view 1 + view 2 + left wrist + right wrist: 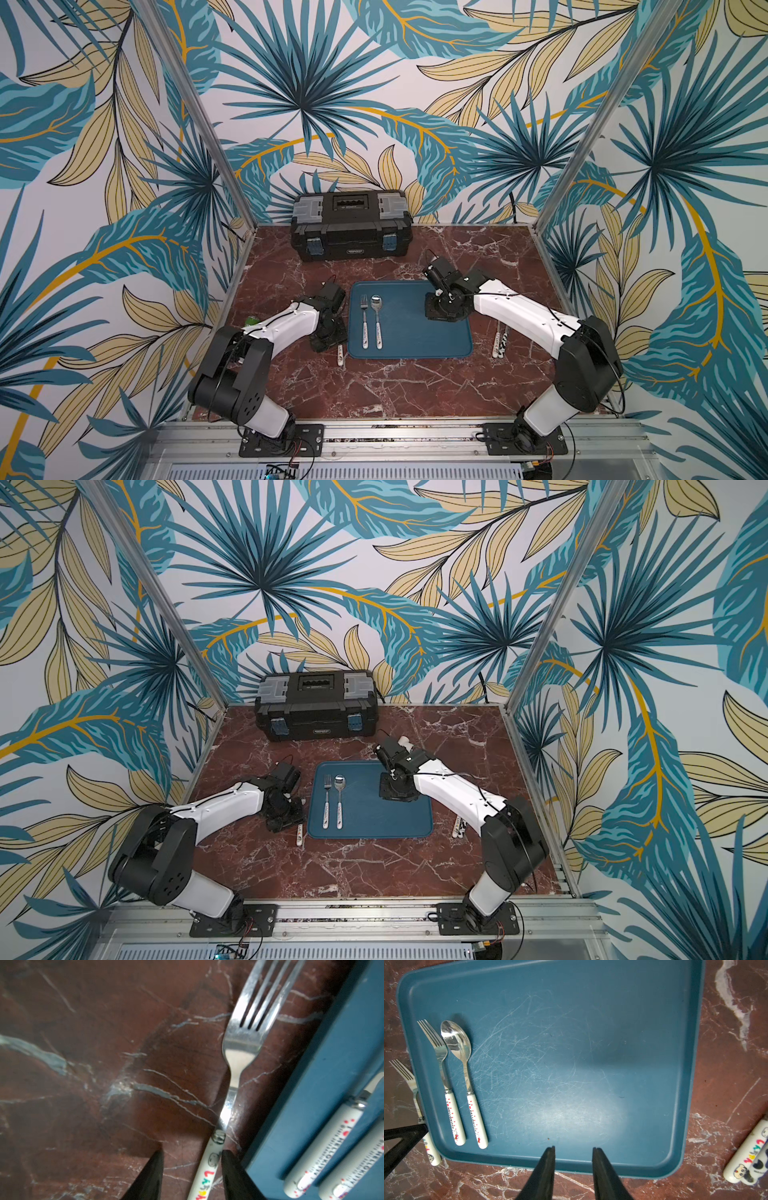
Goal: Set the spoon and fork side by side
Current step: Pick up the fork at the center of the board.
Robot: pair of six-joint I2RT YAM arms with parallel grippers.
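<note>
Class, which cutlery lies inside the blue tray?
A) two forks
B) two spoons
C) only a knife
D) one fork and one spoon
D: a fork and a spoon with matching Hello Kitty handles lie side by side inside the blue tray, while a second fork lies outside it on the marble table.

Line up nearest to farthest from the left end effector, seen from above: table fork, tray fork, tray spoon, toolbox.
1. Steel cartoon-handled fork: between the tips of the left end effector.
2. Steel red-dotted-handle fork: blue tray's left side.
3. Matching spoon: beside it.
4. Black plastic toolbox: far back.
</note>
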